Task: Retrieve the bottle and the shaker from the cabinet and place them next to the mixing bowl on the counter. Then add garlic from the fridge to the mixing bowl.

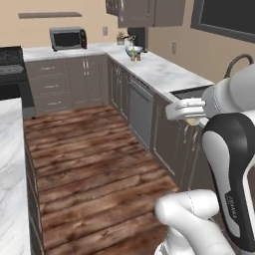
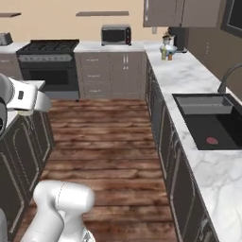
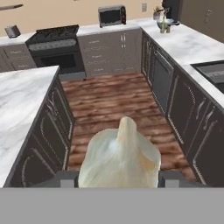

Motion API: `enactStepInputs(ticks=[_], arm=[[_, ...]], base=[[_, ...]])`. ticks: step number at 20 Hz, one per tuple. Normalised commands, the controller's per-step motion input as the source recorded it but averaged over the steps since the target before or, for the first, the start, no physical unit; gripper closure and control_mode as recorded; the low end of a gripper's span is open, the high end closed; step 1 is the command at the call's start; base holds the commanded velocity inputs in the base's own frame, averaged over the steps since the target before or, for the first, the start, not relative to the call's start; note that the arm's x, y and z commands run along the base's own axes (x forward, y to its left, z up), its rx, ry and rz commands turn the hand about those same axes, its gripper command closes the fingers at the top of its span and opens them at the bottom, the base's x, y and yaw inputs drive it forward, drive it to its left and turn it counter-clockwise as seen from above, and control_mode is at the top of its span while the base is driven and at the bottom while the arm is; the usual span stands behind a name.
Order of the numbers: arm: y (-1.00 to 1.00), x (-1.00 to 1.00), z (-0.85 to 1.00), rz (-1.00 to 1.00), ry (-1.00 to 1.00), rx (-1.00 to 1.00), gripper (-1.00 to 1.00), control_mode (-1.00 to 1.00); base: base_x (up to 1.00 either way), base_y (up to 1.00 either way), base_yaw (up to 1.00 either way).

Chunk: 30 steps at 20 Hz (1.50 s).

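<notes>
The hand (image 3: 118, 179) is clenched on a garlic (image 3: 119, 158) bulb, which sits between the fingers with its pointed tip up, carried above the wooden floor (image 3: 113, 100). Far ahead, at the corner of the tabletop (image 2: 189, 71), the bowl (image 2: 168, 48) stands with the bottle (image 2: 164, 53) and shaker (image 2: 170, 57) just beside it.

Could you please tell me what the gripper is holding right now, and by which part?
The gripper holds a pale, papery white garlic bulb; the jaws clamp its wide lower body on both sides, its pointed tip free.
</notes>
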Motion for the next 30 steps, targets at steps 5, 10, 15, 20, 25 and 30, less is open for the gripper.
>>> enactStepInputs(ticks=[5,10,15,20,25,30], arm=[[0.00,0.00,0.00,0.00,0.00,0.00,1.00,1.00],[0.00,0.00,0.00,0.00,0.00,0.00,1.00,1.00],[0.00,0.00,0.00,0.00,0.00,0.00,1.00,1.00],[0.00,0.00,0.00,0.00,0.00,0.00,1.00,1.00],[0.00,0.00,0.00,0.00,0.00,0.00,1.00,1.00],[0.00,0.00,0.00,0.00,0.00,0.00,1.00,1.00]], base=[[1.00,-0.01,0.00],[1.00,0.00,-0.01],[1.00,0.00,-0.08],[1.00,0.00,-0.14],[1.00,0.01,-0.22],[1.00,0.24,-0.31]])
